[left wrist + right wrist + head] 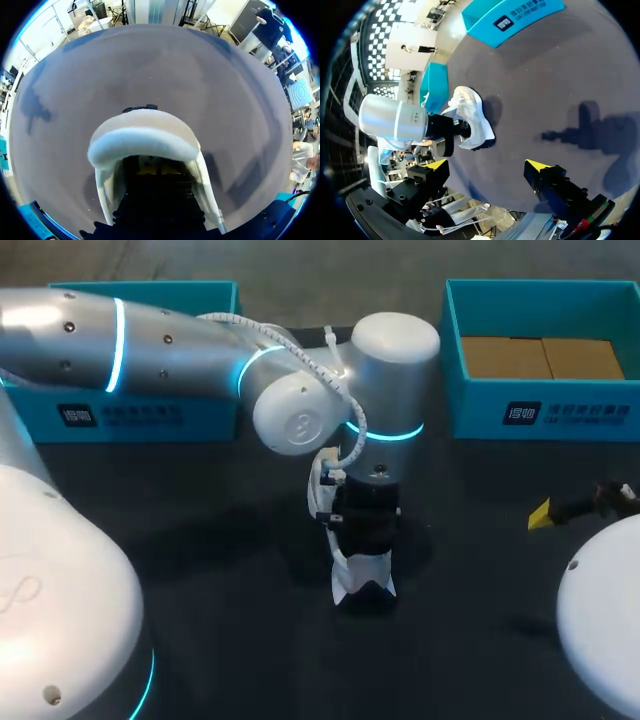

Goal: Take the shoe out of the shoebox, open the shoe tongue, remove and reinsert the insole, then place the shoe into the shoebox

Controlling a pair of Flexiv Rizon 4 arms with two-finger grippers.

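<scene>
Shoe: the white shoe (362, 585) stands on the dark tabletop (200, 540), near its middle and well apart from both boxes.
Shoe material: soft white upper with a thick padded, rounded rim. A dark sole edge shows in the right wrist view.
Shoe axis: in the right wrist view its long body runs from the left teal box (140, 415) toward the right claw (487, 167). I cannot tell which end is the toe.
Left claw: the left claw (156, 175) reaches down into the shoe's opening, and the white sides rise around it. It is clenched.
Right claw: released, with nothing in it, and apart from the shoe.
Boxes: the left teal box and the right teal box (540, 410) have straight walls. The right one holds flat brown cardboard (545, 357).
</scene>
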